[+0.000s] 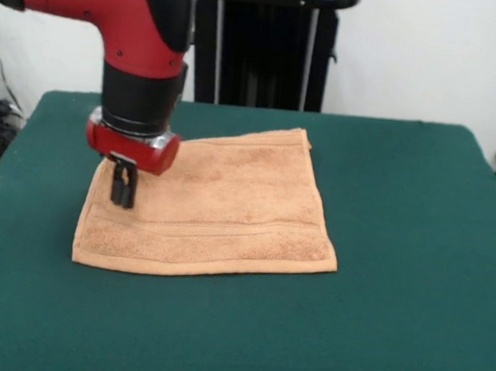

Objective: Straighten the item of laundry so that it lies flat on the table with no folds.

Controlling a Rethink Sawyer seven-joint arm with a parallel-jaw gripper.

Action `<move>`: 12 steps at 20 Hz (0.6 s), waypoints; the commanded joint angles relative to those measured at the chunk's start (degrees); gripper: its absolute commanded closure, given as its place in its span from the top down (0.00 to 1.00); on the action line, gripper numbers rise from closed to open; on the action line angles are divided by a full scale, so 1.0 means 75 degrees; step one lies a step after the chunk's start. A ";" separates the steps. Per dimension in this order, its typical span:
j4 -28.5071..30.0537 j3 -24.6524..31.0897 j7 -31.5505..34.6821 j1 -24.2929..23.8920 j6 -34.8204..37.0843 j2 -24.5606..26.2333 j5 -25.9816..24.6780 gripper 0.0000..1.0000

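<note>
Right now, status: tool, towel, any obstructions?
Tool low over towel's left side, looks shut. Towel spread nearly flat on table. Nothing else on it.

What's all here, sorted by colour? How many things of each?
Tan: 1, the towel
Dark green: 1, the table
Red and black: 1, the robot arm with its gripper
Black: at least 3, the pedestal behind the table and gear at the left and right edges
Total: at least 6
</note>
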 commanded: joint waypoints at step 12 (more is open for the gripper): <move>0.0756 -0.0178 0.0513 0.0874 -0.0653 0.0498 0.0328 0.00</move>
